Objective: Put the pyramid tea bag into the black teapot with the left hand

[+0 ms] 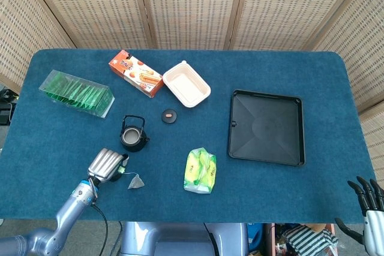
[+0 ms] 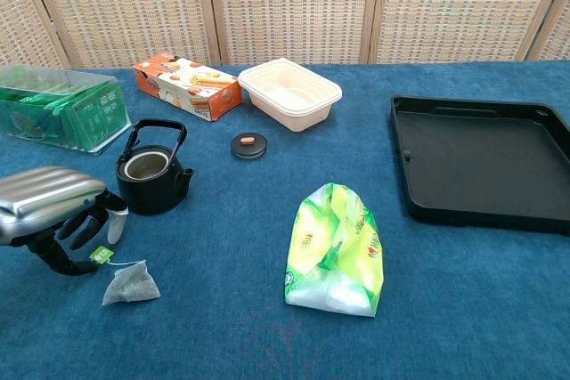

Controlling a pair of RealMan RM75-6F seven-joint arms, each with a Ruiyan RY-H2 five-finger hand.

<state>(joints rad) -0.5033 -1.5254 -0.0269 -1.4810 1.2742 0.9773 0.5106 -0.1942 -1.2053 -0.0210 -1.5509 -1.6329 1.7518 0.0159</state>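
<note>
Mesh tea bag (image 2: 130, 284) lies flat, tag (image 2: 101, 255) toward left hand (image 2: 49, 214) — fingers curled, grip unclear.

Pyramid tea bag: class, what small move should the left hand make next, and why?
Probably close the fingers on the green tag and lift. The left hand hovers at the tag, the pyramid tea bag lies on the cloth, and the black teapot stands open close by.
</note>
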